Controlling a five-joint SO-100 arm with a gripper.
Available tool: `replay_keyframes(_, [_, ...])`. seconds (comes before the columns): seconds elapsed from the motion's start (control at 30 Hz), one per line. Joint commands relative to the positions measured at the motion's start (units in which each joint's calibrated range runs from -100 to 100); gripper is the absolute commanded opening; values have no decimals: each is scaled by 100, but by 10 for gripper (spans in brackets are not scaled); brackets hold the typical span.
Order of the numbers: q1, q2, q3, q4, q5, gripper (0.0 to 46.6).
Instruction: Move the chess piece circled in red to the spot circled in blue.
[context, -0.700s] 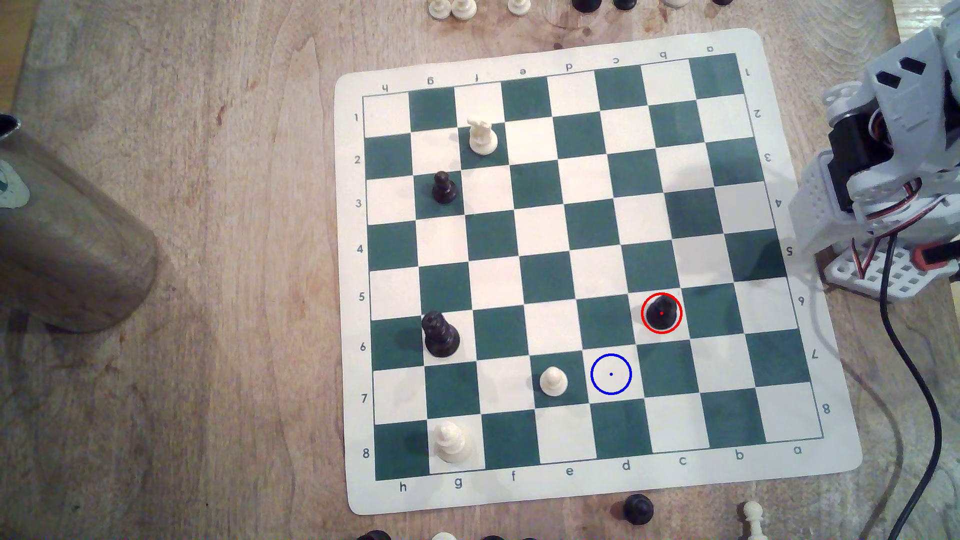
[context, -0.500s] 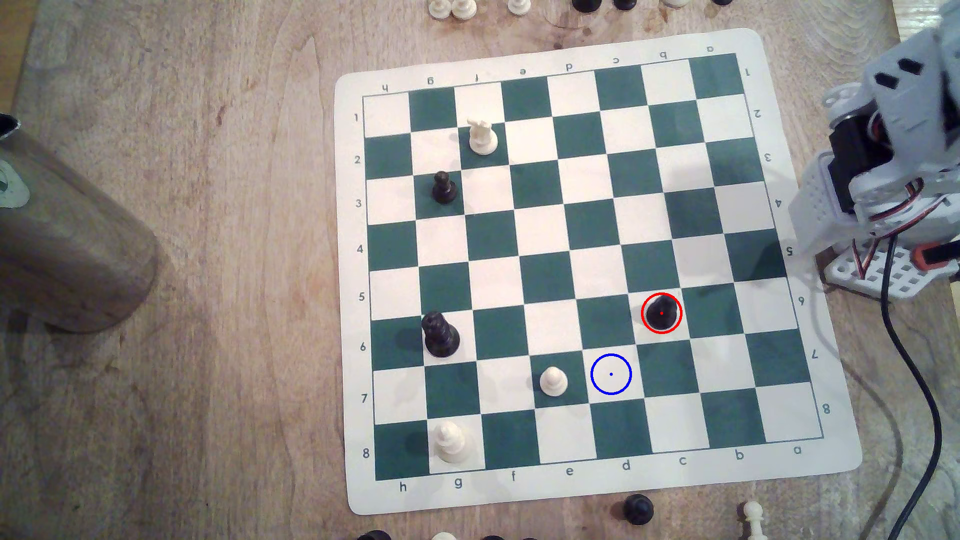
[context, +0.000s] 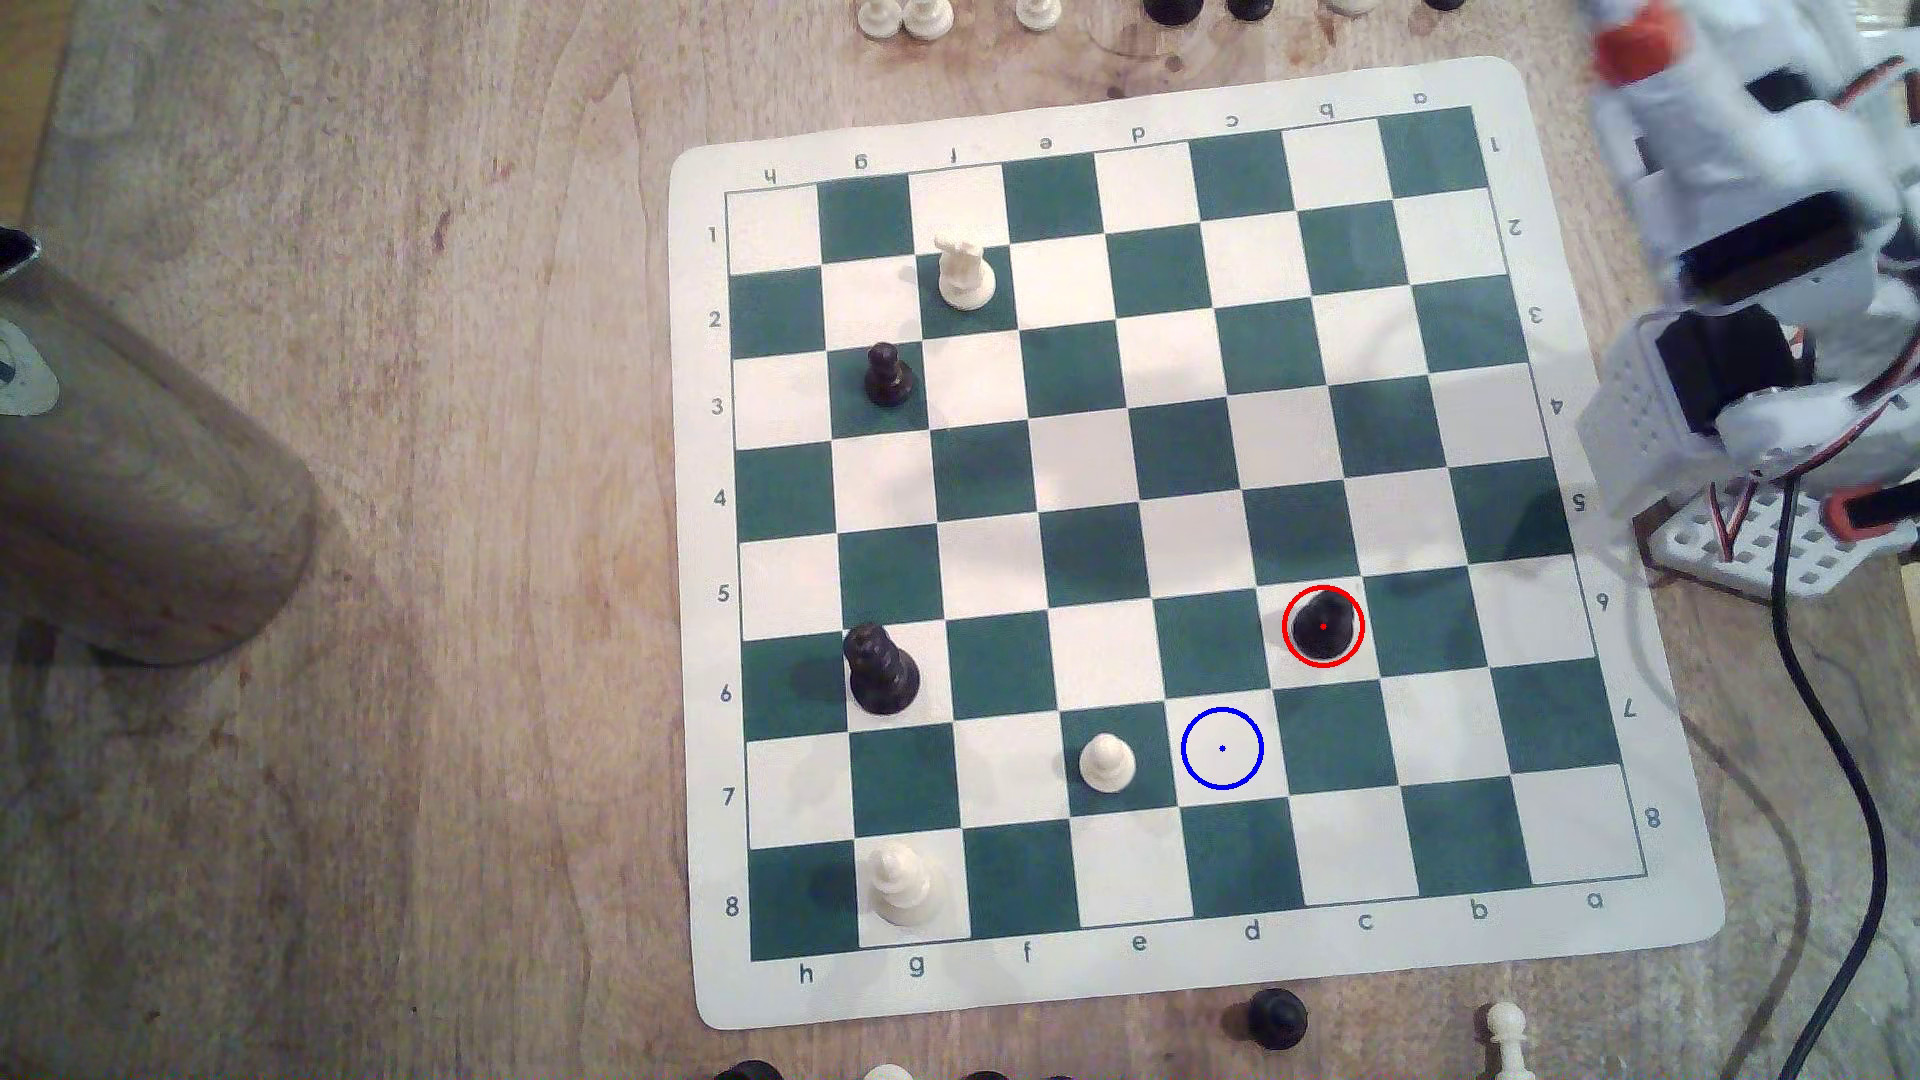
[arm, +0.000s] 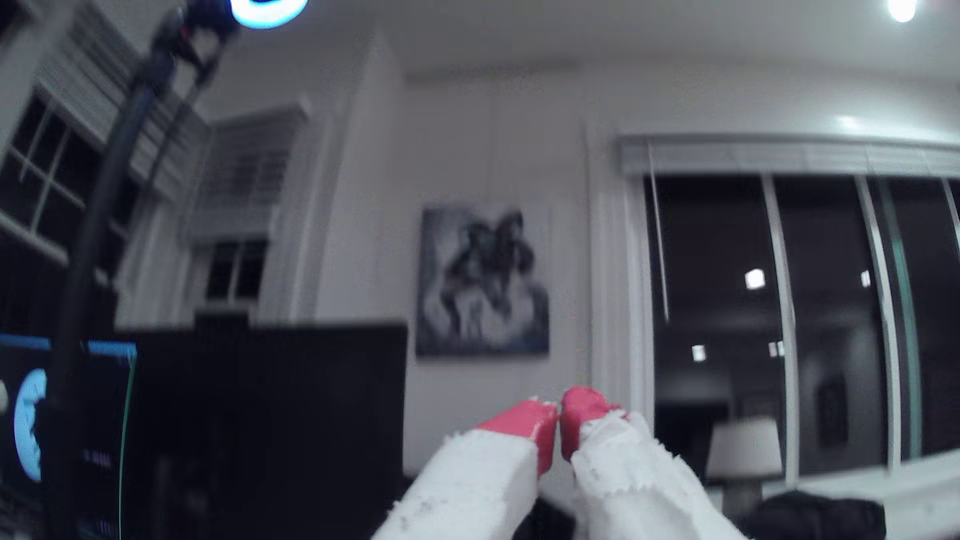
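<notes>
Standing on its red-ringed cream square, the black pawn (context: 1323, 626) is untouched, diagonally next to the blue-ringed spot (context: 1222, 748) and well apart from the arm (context: 1756, 260) at the exterior view's right edge. The gripper (arm: 560, 415) is empty, red tips nearly touching, aimed at the room rather than the mat (context: 1621, 935). If it descends closed, it would likely topple the pawn; a wide swing risks the white pawn (context: 1107, 763) beside the target.

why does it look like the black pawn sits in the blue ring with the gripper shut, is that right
Not quite. In the exterior view the black pawn sits in the red ring; the blue ring marks a bare cream square. The gripper is shut, as the wrist view shows.
</notes>
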Motion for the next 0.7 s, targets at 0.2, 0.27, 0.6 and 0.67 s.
replay_keyframes(0.2, [632,-11,-2183,5105,-24,40])
replay_keyframes(0.27, [726,-3,-2328,5482,-63,60])
replay_keyframes(0.6, [-111,1203,-3389,8987,-278,85])
replay_keyframes(0.67, [-377,1211,-3189,9151,-317,93])
